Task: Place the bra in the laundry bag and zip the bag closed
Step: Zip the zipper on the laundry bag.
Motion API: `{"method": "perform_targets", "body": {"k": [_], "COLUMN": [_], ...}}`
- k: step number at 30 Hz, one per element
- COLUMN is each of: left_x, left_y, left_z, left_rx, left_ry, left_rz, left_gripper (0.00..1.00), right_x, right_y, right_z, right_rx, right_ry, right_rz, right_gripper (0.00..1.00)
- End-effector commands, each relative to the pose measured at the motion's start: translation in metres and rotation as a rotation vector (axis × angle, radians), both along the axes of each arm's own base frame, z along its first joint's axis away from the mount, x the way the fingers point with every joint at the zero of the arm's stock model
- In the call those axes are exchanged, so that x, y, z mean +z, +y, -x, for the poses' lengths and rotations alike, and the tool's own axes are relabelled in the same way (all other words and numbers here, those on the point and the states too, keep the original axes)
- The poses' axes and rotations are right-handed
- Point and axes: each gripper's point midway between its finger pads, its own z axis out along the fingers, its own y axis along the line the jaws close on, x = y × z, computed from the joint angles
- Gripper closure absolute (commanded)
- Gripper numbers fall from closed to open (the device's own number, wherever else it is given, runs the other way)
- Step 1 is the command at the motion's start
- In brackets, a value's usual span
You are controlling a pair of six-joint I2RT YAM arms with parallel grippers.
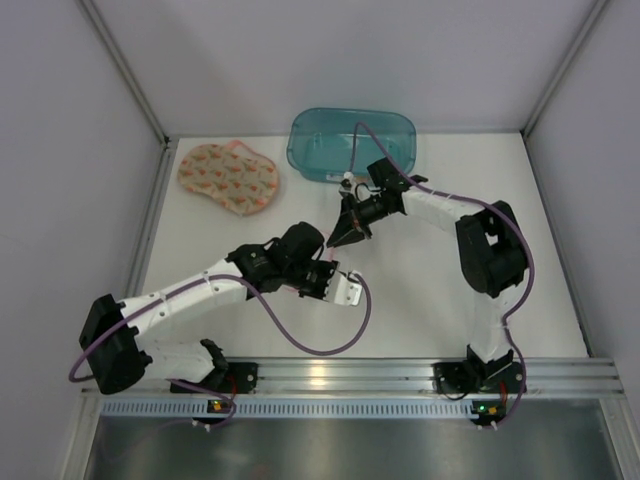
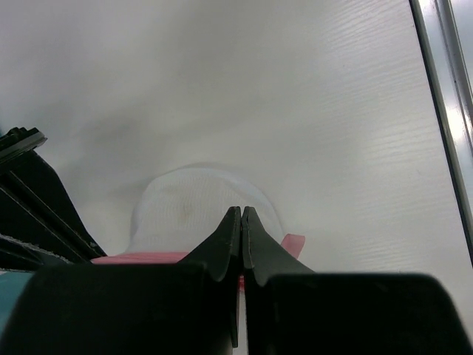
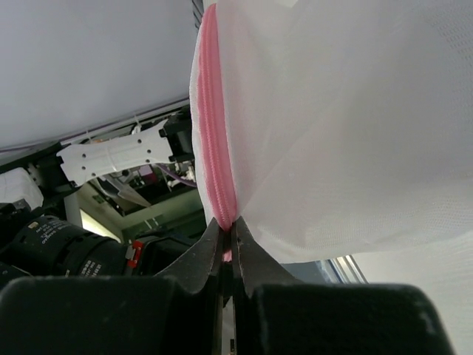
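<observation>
Right gripper [image 3: 230, 225] fills bottom of its wrist cam; 2 black fingers [image 3: 196, 259] pressed together, clamped on the pink zipper [image 3: 216, 133] edge of 1 white mesh laundry bag [image 3: 340, 126]; bag spreads up & to the right from the tips, zipper strip runs straight up from the pinch.

Left gripper [image 2: 242, 216]: its 2 fingers also together, no gap; tips overlap the bag's white dome, w/ a pink strip crossing behind them; can't tell if fabric is actually pinched btwn them.

Top cam: both grippers sit near each other at mid table [image 1: 420, 320], right one just beyond the left one; bag hard to make out there, white on white.

1 bra [image 1: 228, 178], peach/orange print, lies flat at far-left of table; well apart from both grippers, outside the bag.

1 teal see-through bin [image 1: 310, 150] at far edge, just beside the bra on its right; no contact visible.

2 purple cables [image 1: 310, 347] loop over the table; 1 metal rail [image 1: 400, 372] runs along the near edge.
</observation>
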Motion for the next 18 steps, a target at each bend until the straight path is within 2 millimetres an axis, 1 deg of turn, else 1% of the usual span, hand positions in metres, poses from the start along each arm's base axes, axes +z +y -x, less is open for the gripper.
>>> {"method": "perform_targets", "body": {"k": [1, 2, 3, 4, 5, 6, 8, 10, 11, 13, 18], "left_x": [0.001, 0.001, 0.0, 0.001, 0.0, 0.001, 0.001, 0.002, 0.002, 0.003, 0.009], "left_y": [0.002, 0.002, 0.002, 0.0, -0.001, -0.001, -0.003, -0.005, -0.006, -0.007, -0.012], "left_z": [0.019, 0.017, 0.014, 0.011, 0.008, 0.006, 0.0, -0.006, -0.009, -0.018, -0.039], "left_rx": [-0.036, -0.032, -0.023, -0.014, -0.005, 0.002, 0.009, 0.011, 0.013, 0.012, 0.039], "left_ry": [0.073, 0.066, 0.06, 0.057, 0.056, 0.052, 0.051, 0.038, 0.035, 0.022, 0.005], "left_rz": [0.01, 0.008, -0.001, -0.007, -0.011, -0.013, -0.015, -0.013, -0.013, -0.01, 0.001], "left_gripper": [1.0, 1.0, 1.0, 1.0, 1.0, 1.0, 1.0, 1.0, 1.0, 1.0, 1.0], "right_x": [0.012, 0.015, 0.017, 0.018, 0.022, 0.023, 0.028, 0.032, 0.024, 0.019, 0.011], "right_y": [0.001, 0.001, 0.0, -0.001, -0.003, -0.008, -0.015, -0.024, -0.029, -0.031, -0.026], "right_z": [-0.021, -0.022, -0.02, -0.02, -0.019, -0.018, -0.015, -0.012, -0.007, 0.002, 0.016], "right_rx": [-0.03, -0.03, -0.025, -0.023, -0.026, -0.029, -0.039, -0.059, -0.064, -0.057, -0.029], "right_ry": [-0.07, -0.079, -0.079, -0.08, -0.097, -0.106, -0.124, -0.128, -0.104, -0.087, -0.056], "right_rz": [-0.021, -0.027, -0.029, -0.029, -0.026, -0.018, -0.012, -0.011, 0.004, 0.01, 0.017], "right_gripper": [1.0, 0.98, 0.88, 0.77, 0.59, 0.52, 0.43, 0.41, 0.4, 0.4, 0.4]}}
